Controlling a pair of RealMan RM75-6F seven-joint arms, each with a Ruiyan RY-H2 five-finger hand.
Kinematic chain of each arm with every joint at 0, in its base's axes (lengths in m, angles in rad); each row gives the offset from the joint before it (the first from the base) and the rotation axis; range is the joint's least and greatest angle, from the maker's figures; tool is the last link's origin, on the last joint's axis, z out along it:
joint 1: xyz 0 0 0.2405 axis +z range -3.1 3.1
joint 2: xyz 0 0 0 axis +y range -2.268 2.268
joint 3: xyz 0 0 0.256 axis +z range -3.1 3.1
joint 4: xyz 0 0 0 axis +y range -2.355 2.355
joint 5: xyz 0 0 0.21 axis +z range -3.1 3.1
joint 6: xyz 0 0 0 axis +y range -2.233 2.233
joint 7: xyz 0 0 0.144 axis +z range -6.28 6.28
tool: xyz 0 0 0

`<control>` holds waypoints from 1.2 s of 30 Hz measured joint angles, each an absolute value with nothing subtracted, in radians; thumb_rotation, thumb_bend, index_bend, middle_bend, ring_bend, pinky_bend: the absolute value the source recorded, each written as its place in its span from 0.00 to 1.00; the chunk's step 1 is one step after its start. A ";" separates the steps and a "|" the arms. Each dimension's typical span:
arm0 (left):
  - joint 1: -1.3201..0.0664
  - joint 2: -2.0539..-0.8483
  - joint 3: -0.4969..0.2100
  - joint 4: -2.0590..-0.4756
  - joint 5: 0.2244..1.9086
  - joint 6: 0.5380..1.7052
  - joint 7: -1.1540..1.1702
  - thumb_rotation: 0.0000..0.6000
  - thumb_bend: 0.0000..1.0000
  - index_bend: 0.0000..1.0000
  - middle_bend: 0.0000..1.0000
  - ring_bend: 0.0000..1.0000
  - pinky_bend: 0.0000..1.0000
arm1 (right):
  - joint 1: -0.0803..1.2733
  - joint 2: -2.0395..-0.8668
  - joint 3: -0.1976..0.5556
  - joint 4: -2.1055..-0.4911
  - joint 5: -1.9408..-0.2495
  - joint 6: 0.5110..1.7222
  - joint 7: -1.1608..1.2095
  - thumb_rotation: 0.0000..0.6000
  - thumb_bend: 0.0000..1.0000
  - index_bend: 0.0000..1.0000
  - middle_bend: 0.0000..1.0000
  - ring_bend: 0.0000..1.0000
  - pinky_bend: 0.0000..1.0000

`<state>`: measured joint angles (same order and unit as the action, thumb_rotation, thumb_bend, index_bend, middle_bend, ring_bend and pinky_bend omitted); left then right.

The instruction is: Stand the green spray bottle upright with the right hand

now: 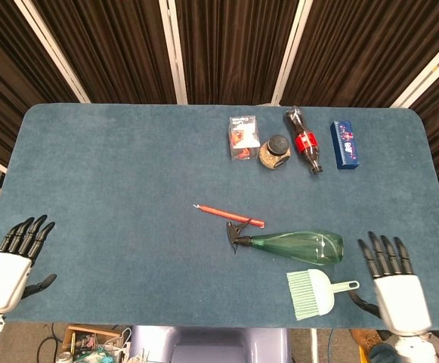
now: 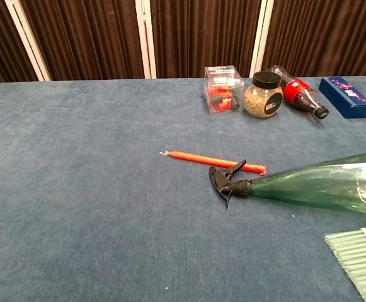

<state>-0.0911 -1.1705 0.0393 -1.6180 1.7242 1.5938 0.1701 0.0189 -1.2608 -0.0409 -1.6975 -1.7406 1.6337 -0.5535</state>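
The green spray bottle lies on its side on the blue table, black nozzle pointing left; the chest view shows the green spray bottle running off the right edge. My right hand hovers open at the table's front edge, right of the bottle's base and apart from it, fingers spread and pointing away from me. My left hand is open at the front left corner, far from the bottle. Neither hand shows in the chest view.
A red candle lies just behind the nozzle. A white-and-green hand brush sits in front of the bottle's base, near my right hand. At the back stand a clear box, a jar, a cola bottle and a blue box.
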 measured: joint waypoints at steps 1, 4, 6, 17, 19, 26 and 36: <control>-0.091 -1.169 0.039 -1.617 1.727 1.597 0.168 1.00 0.03 0.00 0.00 0.00 0.12 | 0.025 -1.276 -0.037 -1.704 -1.739 1.615 -0.602 1.00 0.20 0.13 0.00 0.00 0.00; -0.089 -1.167 0.038 -1.614 1.726 1.600 0.160 1.00 0.03 0.00 0.00 0.00 0.12 | 0.048 -1.336 -0.022 -1.728 -1.724 1.540 -0.759 1.00 0.20 0.13 0.00 0.00 0.00; -0.089 -1.166 0.037 -1.610 1.725 1.600 0.156 1.00 0.03 0.00 0.00 0.00 0.12 | 0.064 -1.375 -0.012 -1.739 -1.708 1.490 -0.844 1.00 0.20 0.14 0.00 0.00 0.00; -0.105 -1.160 0.032 -1.598 1.703 1.556 0.125 1.00 0.04 0.00 0.00 0.00 0.12 | 0.158 -1.607 0.070 -1.748 -1.516 1.289 -1.230 1.00 0.20 0.15 0.00 0.00 0.00; -0.110 -1.159 0.031 -1.598 1.696 1.545 0.124 1.00 0.04 0.00 0.00 0.00 0.12 | 0.174 -1.644 0.083 -1.739 -1.478 1.270 -1.283 1.00 0.20 0.15 0.00 0.00 0.00; -0.110 -1.155 0.022 -1.605 1.680 1.543 0.131 1.00 0.04 0.00 0.00 0.00 0.12 | 0.227 -1.732 0.118 -1.656 -1.426 1.247 -1.392 1.00 0.20 0.16 0.00 0.00 0.00; -0.114 -1.155 0.011 -1.611 1.646 1.523 0.137 1.00 0.04 0.00 0.00 0.00 0.12 | 0.299 -1.768 0.164 -1.581 -1.345 1.199 -1.438 1.00 0.24 0.19 0.00 0.00 0.00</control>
<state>-0.1144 -1.1546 0.0107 -1.6110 1.6455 1.5234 0.1371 0.2985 -1.7680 0.1638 -1.5808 -1.3453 1.1990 -1.4383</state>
